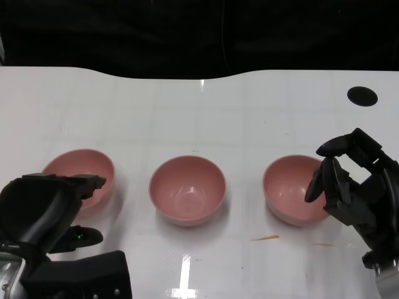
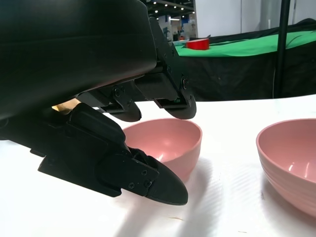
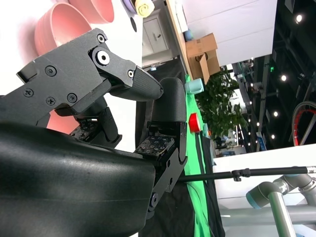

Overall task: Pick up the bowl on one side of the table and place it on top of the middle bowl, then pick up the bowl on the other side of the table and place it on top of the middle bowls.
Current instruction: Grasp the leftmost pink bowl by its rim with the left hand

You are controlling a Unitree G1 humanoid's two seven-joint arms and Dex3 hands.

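- Both hands hold nothing. The left hand (image 1: 53, 208) has its fingers spread apart at the left bowl (image 1: 80, 178); seen from the left wrist, upper fingers (image 2: 170, 91) hang over that bowl's rim and a lower one hovers above the table in front of it.
- Over on the other side, the right hand (image 1: 355, 187) is at the right bowl's outer edge, fingers nearly closed; I cannot tell whether they touch the rim.
- Between the two side bowls sits the middle bowl (image 1: 187, 189), upright, apart from both.
- All three pink bowls stand in a row on the white table (image 1: 199, 112).
- A black round spot (image 1: 362, 95) marks the table's far right part.
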